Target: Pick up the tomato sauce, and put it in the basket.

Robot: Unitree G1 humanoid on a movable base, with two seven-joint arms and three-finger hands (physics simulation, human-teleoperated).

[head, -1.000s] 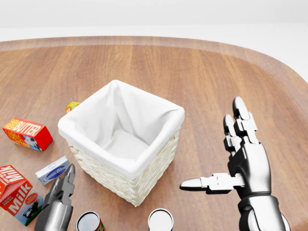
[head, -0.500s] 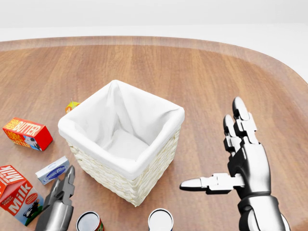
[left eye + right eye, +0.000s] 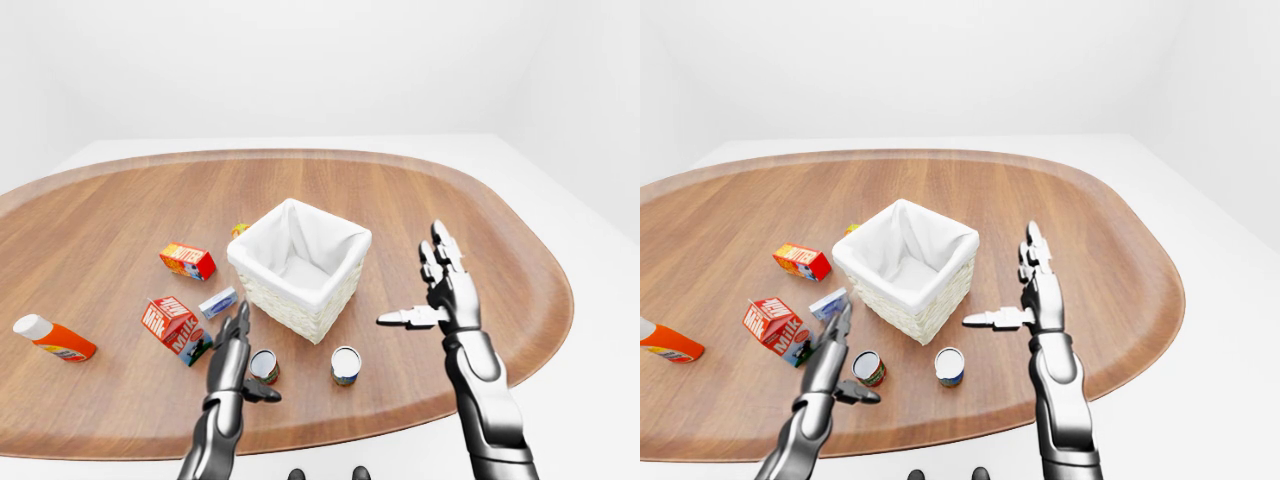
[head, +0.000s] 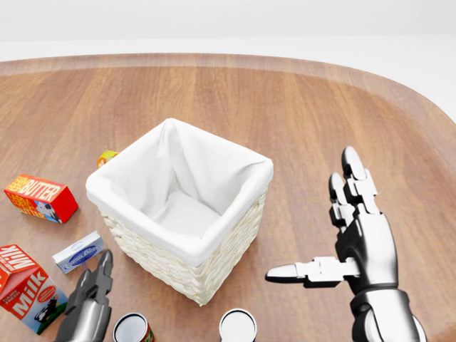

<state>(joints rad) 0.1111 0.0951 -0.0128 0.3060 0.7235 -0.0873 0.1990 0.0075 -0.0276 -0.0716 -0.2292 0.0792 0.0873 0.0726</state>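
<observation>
The tomato sauce can point(image 3: 263, 366), red-labelled with a silver top, stands upright on the wooden table to the lower left of the basket; it also shows at the bottom edge of the head view point(image 4: 132, 330). The white-lined wicker basket point(image 3: 290, 303) stands at the table's middle with nothing in it. My left hand point(image 3: 252, 352) is open just left of the can, fingers pointing up the view, thumb below the can, not closed round it. My right hand point(image 3: 412, 282) is open and empty to the right of the basket, thumb pointing left.
A blue-labelled can point(image 3: 345, 364) stands right of the tomato sauce can. A milk carton point(image 3: 176, 328), a small white-blue box point(image 3: 218, 302), a butter box point(image 3: 187, 261) and an orange bottle point(image 3: 52, 339) lie to the left. A small yellow item point(image 3: 239, 229) peeks out behind the basket.
My left hand has sunk slightly toward the bottom of the head view. My right hand has dropped a touch. Nothing else has moved.
</observation>
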